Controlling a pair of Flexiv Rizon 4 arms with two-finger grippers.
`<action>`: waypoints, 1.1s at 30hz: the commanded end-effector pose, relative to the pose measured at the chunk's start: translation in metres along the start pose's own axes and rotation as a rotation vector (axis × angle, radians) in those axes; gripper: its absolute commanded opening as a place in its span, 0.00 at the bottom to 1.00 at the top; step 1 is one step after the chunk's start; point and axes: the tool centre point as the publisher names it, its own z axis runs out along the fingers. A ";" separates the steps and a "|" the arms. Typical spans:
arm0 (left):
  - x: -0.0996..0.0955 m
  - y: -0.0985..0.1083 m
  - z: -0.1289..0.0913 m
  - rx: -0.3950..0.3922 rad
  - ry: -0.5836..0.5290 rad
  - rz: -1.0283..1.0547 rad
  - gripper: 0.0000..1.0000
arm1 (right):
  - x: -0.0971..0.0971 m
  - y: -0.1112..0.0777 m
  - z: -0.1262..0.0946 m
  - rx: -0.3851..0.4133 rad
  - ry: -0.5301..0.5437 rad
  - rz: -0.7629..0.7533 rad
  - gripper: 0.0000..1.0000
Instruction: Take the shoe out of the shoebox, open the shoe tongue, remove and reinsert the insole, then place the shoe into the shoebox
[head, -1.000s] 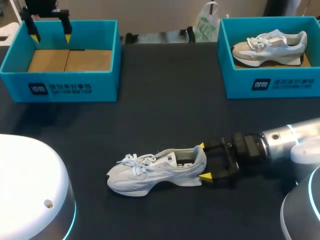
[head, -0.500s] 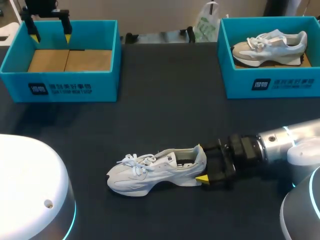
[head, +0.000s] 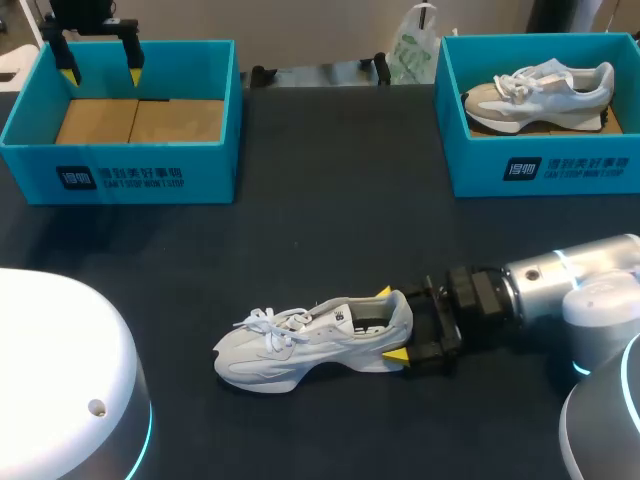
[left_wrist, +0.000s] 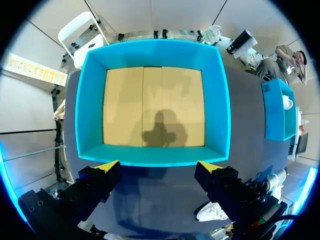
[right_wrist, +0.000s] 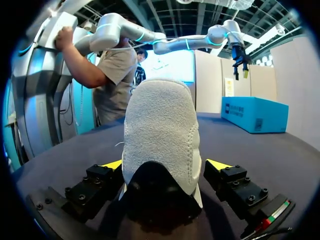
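Moved: right gripper (head: 390, 324) (right_wrist: 165, 164) has slid forward onto the heel of the white shoe (head: 300, 350) (right_wrist: 160, 125). Its yellow tips stood just behind the heel a second ago and now flank it.
Right grip: fingers (right_wrist: 230, 187) spread wide, one on each side of the white shoe's heel. A sliver of gap shows beside one of them in the right wrist view, so they are not clamped.
Shoe's place: upright on its sole on the dark table (head: 330, 200), outside both boxes, laces loose on top, toe pointing away from the right gripper.
Other arm: left gripper (head: 101, 72) (left_wrist: 157, 167) is well apart from the white shoe, far beyond its toe end, fingers wide apart.
Near box: left shoebox (head: 120, 180) (left_wrist: 90, 100) sits under the left gripper, with teal walls and a brown cardboard floor.
Far box: right shoebox (head: 540, 170) is well apart from the white shoe, beyond its heel end, with a grey shoe (head: 540, 90) inside.
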 end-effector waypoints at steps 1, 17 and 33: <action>0.000 0.000 0.000 0.000 0.000 0.000 1.00 | -0.001 0.001 0.006 0.007 -0.002 0.000 1.00; 0.000 0.000 0.000 0.000 0.000 0.000 1.00 | 0.006 0.011 0.019 -0.011 0.019 -0.041 0.40; 0.000 0.000 0.000 0.000 0.000 0.000 1.00 | 0.002 0.007 0.002 0.036 -0.041 -0.018 0.07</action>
